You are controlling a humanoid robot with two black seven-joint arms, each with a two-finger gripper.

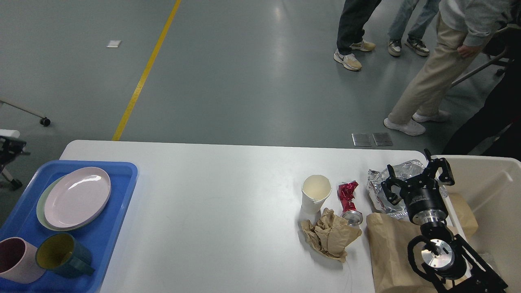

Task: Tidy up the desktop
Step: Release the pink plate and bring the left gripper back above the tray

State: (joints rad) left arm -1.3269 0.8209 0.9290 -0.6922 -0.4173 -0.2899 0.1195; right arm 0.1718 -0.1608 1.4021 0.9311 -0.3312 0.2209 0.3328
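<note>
Rightward, open right hand above desktop litter.

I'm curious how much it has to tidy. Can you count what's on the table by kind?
Plates: 2, the pink plate on a green plate
Mugs: 2, pink mug, teal mug
Paper cup: 1
Crushed can: 1
Crumpled paper: 1
Foil wrapper: 1
Paper bag: 1
Blue tray: 1
Total: 10

You see a white desktop, a blue tray with a pink plate over a pale green one, a pink mug and a teal mug with yellow inside, a cream paper cup, a red can, brown crumpled paper, silver foil and a beige bin.
</note>
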